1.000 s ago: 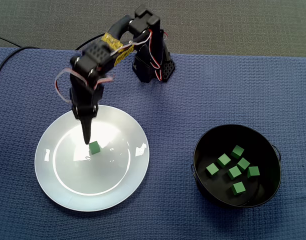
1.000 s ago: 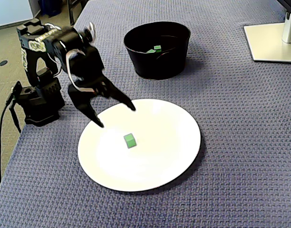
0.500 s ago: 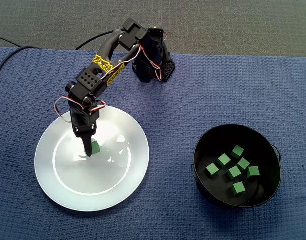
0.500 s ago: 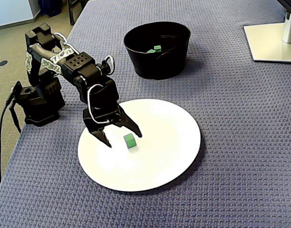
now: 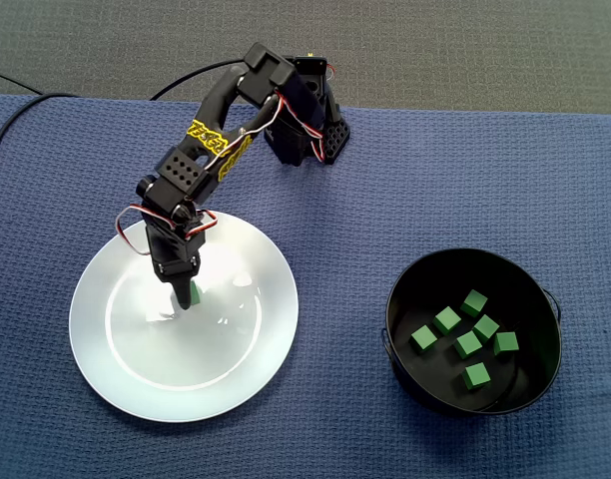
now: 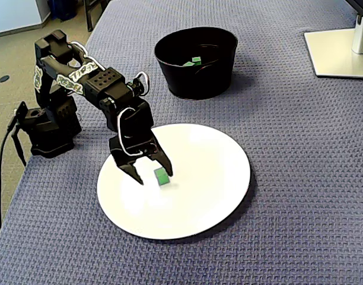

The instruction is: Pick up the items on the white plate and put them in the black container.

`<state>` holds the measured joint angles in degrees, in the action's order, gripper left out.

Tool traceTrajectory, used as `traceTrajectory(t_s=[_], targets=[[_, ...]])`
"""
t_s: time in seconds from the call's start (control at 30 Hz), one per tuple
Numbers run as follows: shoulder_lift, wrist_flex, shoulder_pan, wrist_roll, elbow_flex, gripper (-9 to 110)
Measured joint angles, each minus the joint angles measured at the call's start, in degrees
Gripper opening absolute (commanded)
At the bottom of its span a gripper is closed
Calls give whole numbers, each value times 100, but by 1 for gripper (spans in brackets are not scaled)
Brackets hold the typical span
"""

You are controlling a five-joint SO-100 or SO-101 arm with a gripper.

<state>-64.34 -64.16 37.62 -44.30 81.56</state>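
Closing squarely matters most. In the top-down fixed view, the gripper [image 5: 186, 296] hangs over the left-centre of the white plate [image 5: 221, 374] and hides most of the green cube [image 5: 196, 293]. I judge it should settle low, then squeeze on flat faces so the cube cannot twist out. At lower right, the black container [image 5: 400, 299] holds 7 cubes [image 5: 469, 344].

In the angled fixed view, the jaws stand apart, unclenched, straddling the small, sharp-edged, matte cube [image 6: 161, 176]. It sits on the plate [image 6: 199, 196], nearer the jaw at frame right.

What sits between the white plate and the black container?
Nothing: only bare blue cloth separates the plate and container, seen in both fixed views.
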Motion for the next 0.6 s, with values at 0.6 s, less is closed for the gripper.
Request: traceTrajectory(t_s=[0.6], targets=[[0, 132, -18, 9, 70, 0]])
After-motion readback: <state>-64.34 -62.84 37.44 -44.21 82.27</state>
